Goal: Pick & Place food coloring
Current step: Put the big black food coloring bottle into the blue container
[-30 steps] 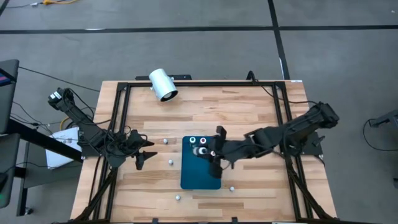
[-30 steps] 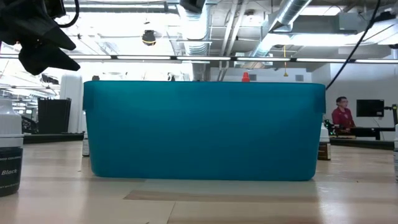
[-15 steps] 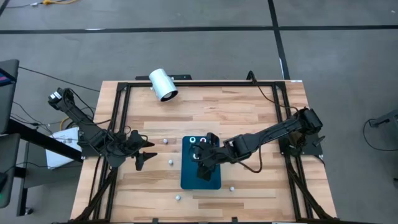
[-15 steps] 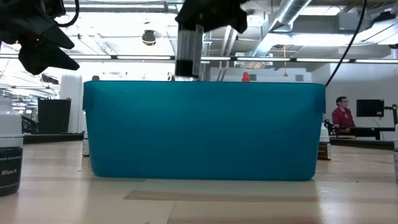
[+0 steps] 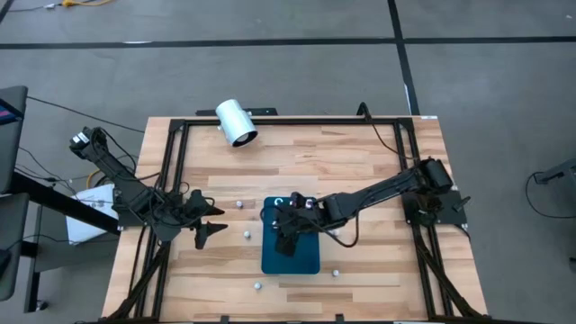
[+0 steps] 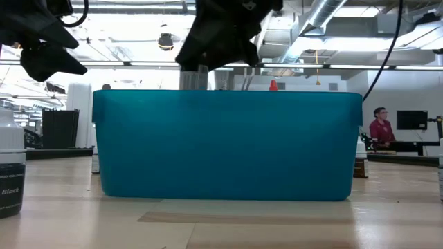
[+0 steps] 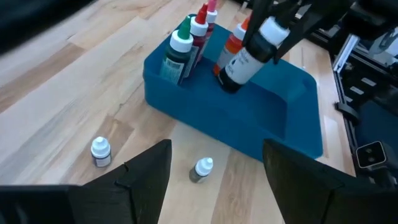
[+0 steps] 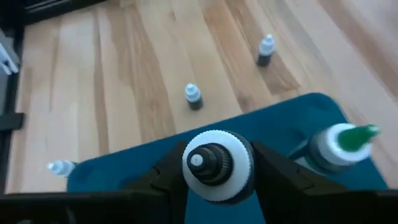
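One readable word only: "Black", in white slanted letters on the dark label of a bottle (image 6: 12, 181) at the left edge of the low view, standing on the worktop (image 6: 221, 225). Labels on other bottles too small to read.

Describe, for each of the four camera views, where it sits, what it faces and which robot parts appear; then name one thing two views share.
High: overhead, looking down on table, both arms and teal tray.
Low: table height, facing the tray wall; arms overhead.
Left wrist: past the open left gripper at the tray.
Right wrist: down on the dark bottle held by the right gripper.
Shared: that bottle also appears from the left wrist.
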Available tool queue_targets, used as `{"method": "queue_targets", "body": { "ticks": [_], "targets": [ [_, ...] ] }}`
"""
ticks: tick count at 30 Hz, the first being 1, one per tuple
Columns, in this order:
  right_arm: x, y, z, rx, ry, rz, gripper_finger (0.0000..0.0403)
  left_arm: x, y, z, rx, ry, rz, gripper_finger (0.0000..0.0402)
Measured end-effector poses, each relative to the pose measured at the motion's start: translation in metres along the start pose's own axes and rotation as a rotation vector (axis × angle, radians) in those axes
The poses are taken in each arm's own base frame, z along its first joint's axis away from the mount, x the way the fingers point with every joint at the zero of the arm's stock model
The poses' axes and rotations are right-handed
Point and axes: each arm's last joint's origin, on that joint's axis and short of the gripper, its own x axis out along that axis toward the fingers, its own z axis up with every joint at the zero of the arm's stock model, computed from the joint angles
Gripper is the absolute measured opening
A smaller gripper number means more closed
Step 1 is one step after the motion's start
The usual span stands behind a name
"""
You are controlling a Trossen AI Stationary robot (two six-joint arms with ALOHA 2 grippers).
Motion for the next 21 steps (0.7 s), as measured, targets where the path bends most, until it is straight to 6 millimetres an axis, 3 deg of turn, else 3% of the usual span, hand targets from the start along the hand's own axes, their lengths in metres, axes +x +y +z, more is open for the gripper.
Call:
{"method": "queue_targets", "body": {
  "ticks": [7,15,21],
  "targets": [
    [0.005,-0.001,-0.003,-0.004,0.021,-0.006,0.0158,0.0,0.0,0.0,-0.002,0.0,-0.003,0.0242],
    [0.003,-0.004,-0.014,-0.028,0.12,-0.052,0.0138,0.0,0.0,0.0,-0.002,0.001,-0.005,0.0242],
    [0.004,-0.004,-0.013,-0.024,0.112,-0.057,0.0161,0.0,0.0,0.0,0.005,-0.001,-0.002,0.0242]
  ]
}}
